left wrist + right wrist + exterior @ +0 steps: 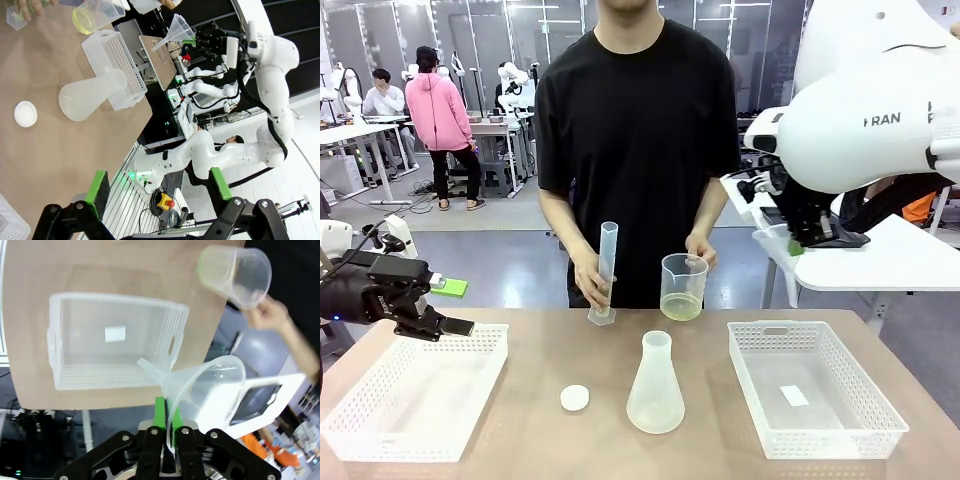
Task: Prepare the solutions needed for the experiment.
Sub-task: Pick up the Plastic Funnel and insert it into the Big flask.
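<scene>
The solutions (681, 306), a shallow pale yellow layer, lie in the bottom of a clear beaker (684, 275) that the person's hand (702, 250) holds by the table's far edge. Nearest the robot, the conical flask (655, 385) stands upright at mid-table, mouth up, almost straight in front of that beaker. The left gripper (455, 307) hangs over the left basket (490, 375), jaws wide apart and holding nothing. The right gripper (167, 422) is clamped on the rim of a funnel (210, 390), raised high at the robot's right past the right basket (745, 360). The flask's mouth lies down and to the robot's left of the funnel, so I judge the right arm must seat it there before any pouring.
</scene>
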Controlling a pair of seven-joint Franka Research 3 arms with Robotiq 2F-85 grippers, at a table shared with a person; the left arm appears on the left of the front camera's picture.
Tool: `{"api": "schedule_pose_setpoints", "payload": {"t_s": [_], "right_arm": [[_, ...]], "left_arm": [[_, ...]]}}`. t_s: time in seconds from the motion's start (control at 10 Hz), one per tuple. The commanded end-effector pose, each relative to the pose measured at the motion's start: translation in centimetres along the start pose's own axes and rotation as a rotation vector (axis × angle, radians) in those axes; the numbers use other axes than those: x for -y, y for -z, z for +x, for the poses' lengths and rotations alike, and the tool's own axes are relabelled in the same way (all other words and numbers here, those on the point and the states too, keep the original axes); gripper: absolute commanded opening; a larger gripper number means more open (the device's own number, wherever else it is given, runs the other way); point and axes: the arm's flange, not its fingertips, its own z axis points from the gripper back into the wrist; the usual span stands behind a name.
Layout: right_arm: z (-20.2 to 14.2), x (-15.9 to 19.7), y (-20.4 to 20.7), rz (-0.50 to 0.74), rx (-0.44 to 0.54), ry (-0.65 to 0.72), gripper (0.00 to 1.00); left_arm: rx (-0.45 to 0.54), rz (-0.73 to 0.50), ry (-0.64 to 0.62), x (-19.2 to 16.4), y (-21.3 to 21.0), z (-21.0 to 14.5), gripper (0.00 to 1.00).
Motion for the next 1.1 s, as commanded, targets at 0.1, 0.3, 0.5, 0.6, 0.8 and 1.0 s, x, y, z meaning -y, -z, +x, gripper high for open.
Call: {"api": "schedule_pose_setpoints", "payload": {"t_s": [0.1,0.3,0.5,0.6,0.8,1.0], "right_arm": [[4.2,-3.1,-1.4,-0.118,0.148,-0.193,0.04],[7.1,-4.9,-2.0,-0.121,0.249,-0.305,0.04],[9.3,-5.8,-1.9,-0.18,0.352,-0.397,0.04],[9.8,-5.9,-1.8,-0.208,0.374,-0.418,0.04],[10.6,-5.9,-1.6,-0.257,0.416,-0.444,0.04],[11.3,-5.8,-1.3,-0.24,0.423,-0.451,0.04]], "left_arm": [[-0.007,-0.009,0.021,-0.1,0.0,-0.2,1.0],[-0.007,-0.009,0.021,-0.1,0.0,-0.2,1.0],[-0.007,-0.009,0.021,-0.1,0.0,-0.2,1.0],[-0.007,-0.009,0.021,-0.1,0.0,-0.2,1.0],[-0.007,-0.009,0.021,-0.1,0.0,-0.2,1.0],[-0.007,-0.009,0.021,-0.1,0.0,-0.2,1.0]]}}
